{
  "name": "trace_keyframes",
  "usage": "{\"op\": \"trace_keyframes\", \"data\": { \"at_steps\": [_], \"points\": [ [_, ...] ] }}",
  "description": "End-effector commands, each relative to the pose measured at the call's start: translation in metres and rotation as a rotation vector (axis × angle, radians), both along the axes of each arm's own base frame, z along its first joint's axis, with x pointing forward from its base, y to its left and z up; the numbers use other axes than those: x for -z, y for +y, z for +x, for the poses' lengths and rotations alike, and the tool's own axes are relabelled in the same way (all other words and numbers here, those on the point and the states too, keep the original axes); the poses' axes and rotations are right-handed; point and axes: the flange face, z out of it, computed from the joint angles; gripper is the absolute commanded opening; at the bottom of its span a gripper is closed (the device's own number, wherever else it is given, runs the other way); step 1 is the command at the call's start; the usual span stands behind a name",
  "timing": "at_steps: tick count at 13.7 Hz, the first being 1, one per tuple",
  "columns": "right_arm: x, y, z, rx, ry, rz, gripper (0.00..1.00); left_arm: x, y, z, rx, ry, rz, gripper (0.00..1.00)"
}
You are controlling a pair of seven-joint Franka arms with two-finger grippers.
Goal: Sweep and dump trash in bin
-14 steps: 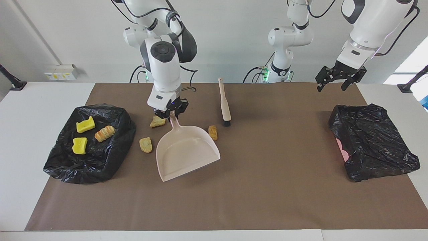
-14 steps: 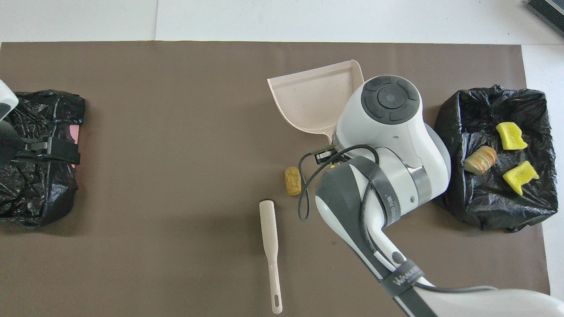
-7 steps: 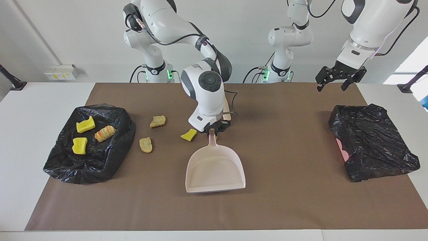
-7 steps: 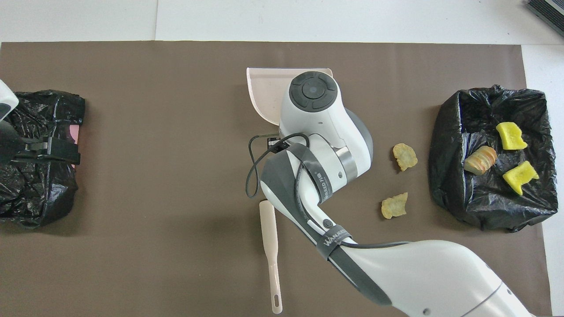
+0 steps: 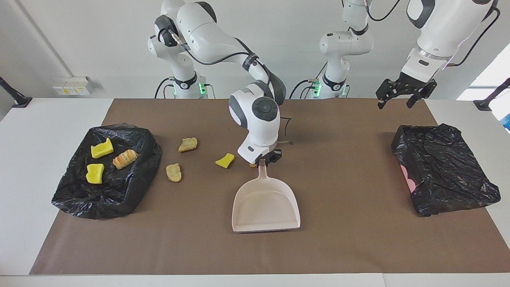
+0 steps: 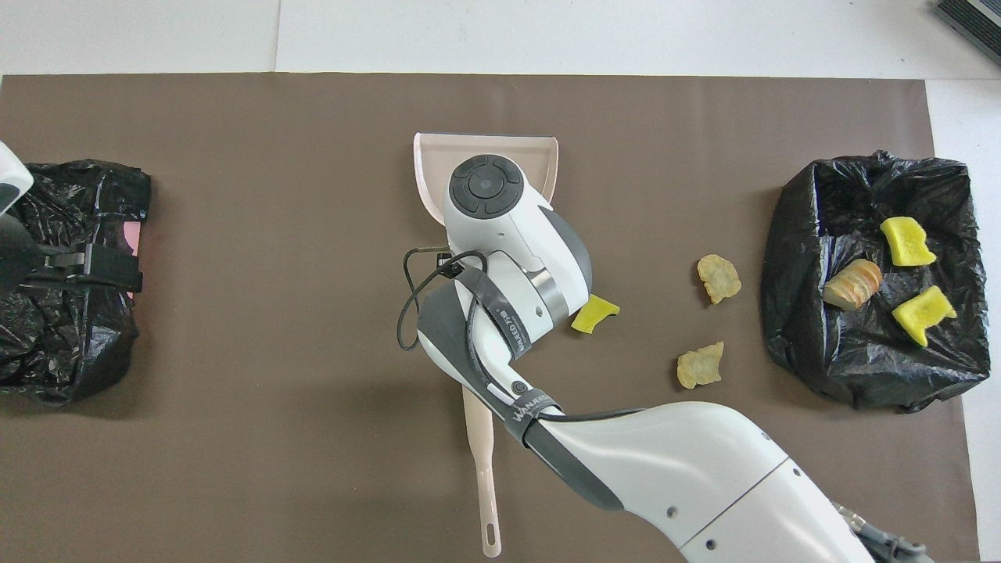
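You had one camera high across the table, facing the arms, wide enough for both bins. Your other sat above the robots' end, looking steeply down and forward, closer in. Both shared the brown mat (image 5: 338,239) (image 6: 235,234), the dustpan (image 5: 266,205) (image 6: 426,164), half a turn apart.

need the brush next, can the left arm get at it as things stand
Probably yes. The left gripper hangs free over the mat near the bin at its end, jaws open and holding nothing. The brush lies mid-table, but the right arm, holding the dustpan, covers its head, so only the handle is exposed.
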Motion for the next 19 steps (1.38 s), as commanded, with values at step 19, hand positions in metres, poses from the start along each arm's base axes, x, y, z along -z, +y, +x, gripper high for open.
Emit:
{"op": "trace_keyframes", "data": {
  "at_steps": [19],
  "points": [
    [-0.063,0.000,-0.204,-0.045,0.028,-0.004,1.00,0.045,-0.103,0.061,0.163,-0.145,-0.040,1.00]
  ]
}}
